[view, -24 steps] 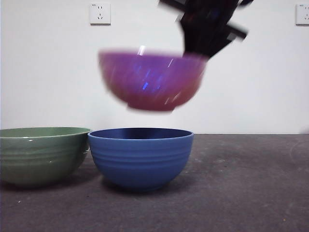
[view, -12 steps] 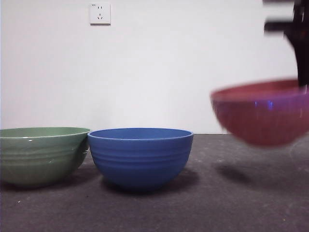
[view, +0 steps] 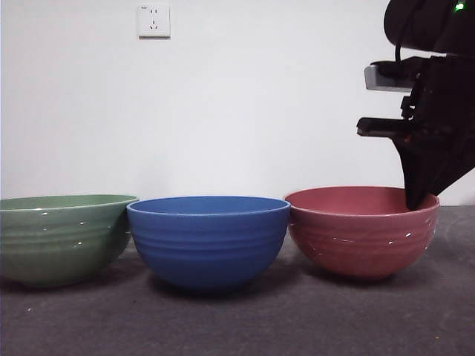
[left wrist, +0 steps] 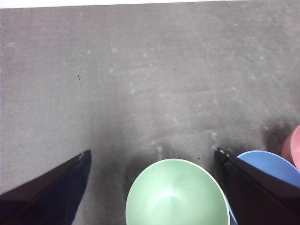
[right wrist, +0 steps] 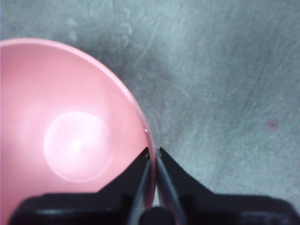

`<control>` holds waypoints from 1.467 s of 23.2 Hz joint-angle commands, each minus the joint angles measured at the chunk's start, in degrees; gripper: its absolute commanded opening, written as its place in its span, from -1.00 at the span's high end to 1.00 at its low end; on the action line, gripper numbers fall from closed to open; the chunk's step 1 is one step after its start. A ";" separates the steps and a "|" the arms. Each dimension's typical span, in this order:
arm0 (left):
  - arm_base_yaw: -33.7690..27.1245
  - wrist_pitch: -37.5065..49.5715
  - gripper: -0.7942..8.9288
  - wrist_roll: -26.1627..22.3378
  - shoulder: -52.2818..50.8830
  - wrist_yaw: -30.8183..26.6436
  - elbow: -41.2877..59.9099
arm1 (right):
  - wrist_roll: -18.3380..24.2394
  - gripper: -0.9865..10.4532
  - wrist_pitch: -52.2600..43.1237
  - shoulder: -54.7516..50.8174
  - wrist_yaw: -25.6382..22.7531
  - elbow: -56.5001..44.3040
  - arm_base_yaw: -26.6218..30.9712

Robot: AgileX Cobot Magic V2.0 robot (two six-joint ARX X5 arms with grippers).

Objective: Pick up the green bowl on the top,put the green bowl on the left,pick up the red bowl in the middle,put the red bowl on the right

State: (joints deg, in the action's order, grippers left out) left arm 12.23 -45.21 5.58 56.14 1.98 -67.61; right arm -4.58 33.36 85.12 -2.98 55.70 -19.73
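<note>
**Red bowl on table at right, right gripper on its rim**

Front view: three bowls are standing in a row on the dark table point(view: 237, 319). The green bowl point(view: 63, 237) is sitting at the left, the blue bowl point(view: 208, 239) in the middle, and the red bowl point(view: 361, 230) at the right, touching the blue one. A black gripper is reaching down onto the red bowl's far-right rim.

Left wrist view: the left gripper point(left wrist: 152, 161) is hanging over the green bowl point(left wrist: 176, 194), jaws spread wide and holding nothing.

Right wrist view: the right gripper point(right wrist: 153, 153) is pinching the red bowl's point(right wrist: 65, 136) rim, one jaw inside, one outside.
</note>
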 commanded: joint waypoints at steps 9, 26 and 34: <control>1.14 1.95 0.87 -5.66 -0.07 2.08 0.09 | -1.25 0.36 -12.24 -18.73 4.35 -0.13 -2.43; 3.58 22.64 0.85 -5.77 -26.58 1.07 31.34 | -0.63 0.84 -21.55 -55.32 0.87 -22.80 -2.91; 3.58 21.73 0.84 -5.64 -25.77 1.09 31.26 | -3.72 0.82 -17.68 -55.89 -5.38 -22.75 -2.86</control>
State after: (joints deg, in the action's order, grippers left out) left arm 15.64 -23.53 0.45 30.39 3.18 -36.64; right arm -7.29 15.90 29.36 -8.16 33.19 -22.55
